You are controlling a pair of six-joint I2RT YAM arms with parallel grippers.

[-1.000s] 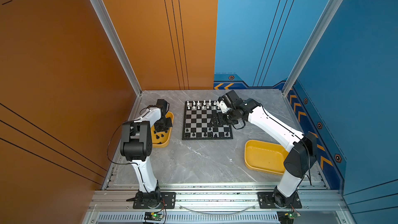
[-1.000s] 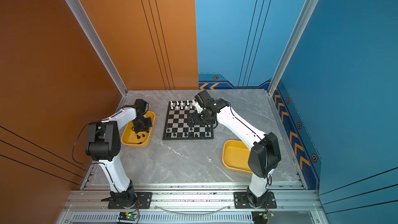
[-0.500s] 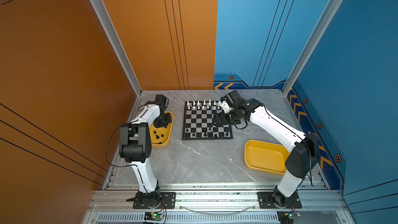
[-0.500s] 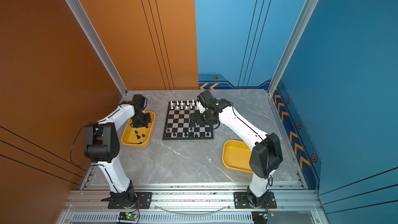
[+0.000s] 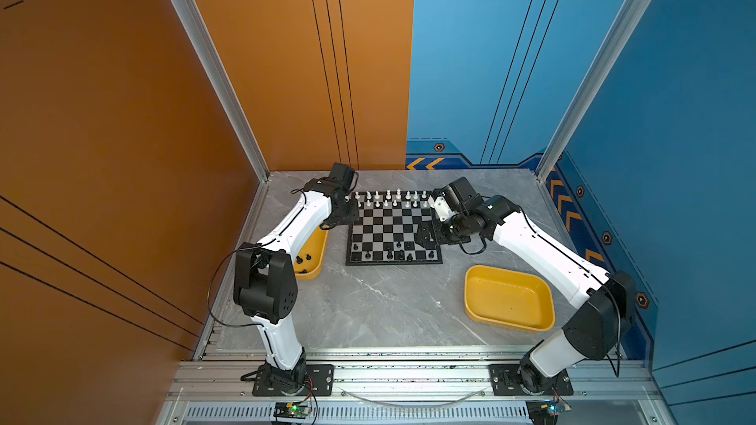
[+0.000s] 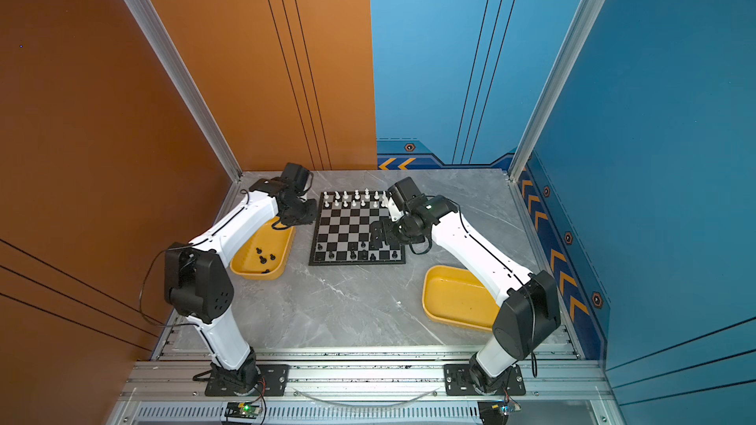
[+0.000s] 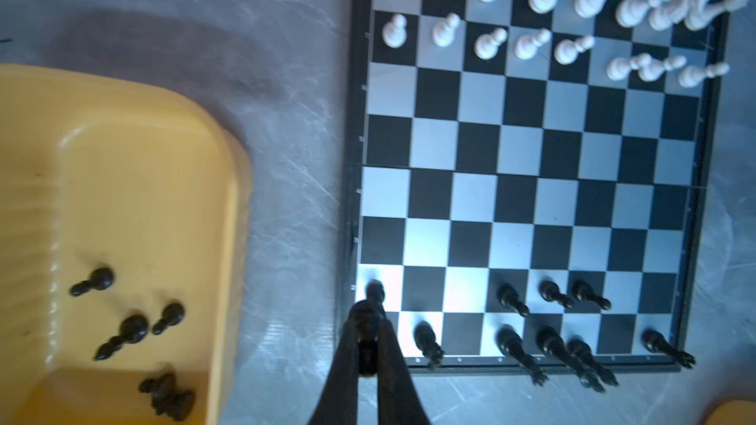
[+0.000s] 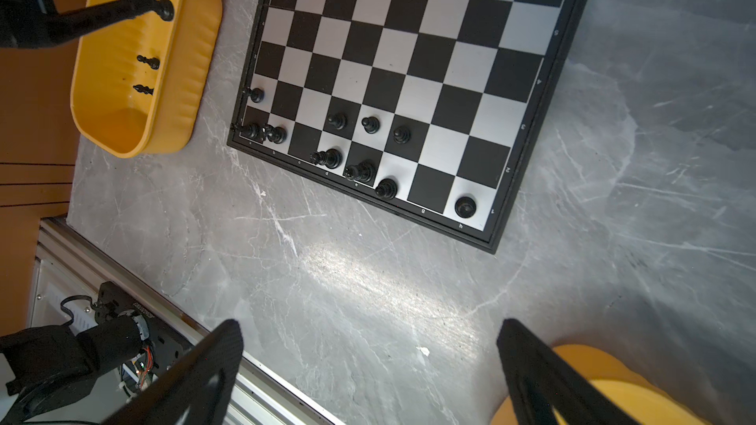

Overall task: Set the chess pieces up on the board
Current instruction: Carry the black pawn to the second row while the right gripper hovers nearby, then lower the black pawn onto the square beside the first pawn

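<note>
Right gripper (image 8: 370,322): is hanging over the board's right side with jaws spread wide, gripping nothing; the right tray (image 5: 507,296), nearest the rail, is lying empty
Left gripper (image 7: 367,316): is pinching one black piece (image 8: 165,9) at its fingertips, held up beside the board's left edge, over or just off the left tray (image 7: 143,181); the views are not settling which
Step in hand: by appearances, carrying that piece across to the board (image 5: 392,231); the black ranks (image 8: 360,171) on the near two rows are showing gaps; several spare black men (image 7: 122,335) are sitting in the left tray
Doing it well: probably coming in from above rather than sliding sideways past the black ranks; lowering base first onto the middle of an empty square; letting go only once the base is sitting flat; the right arm is best keeping clear of the near rows
Black ranks: are standing upright, long axes vertical, knobs up
Spare black men: are mostly standing upright, long axes vertical, knobs up
Black piece: is showing too dark and small to tell which way its long axis is running; it should be going down knob up
White ranks (image 7: 491,42): are filling both far rows, upright, facing black across the bare middle squares
</note>
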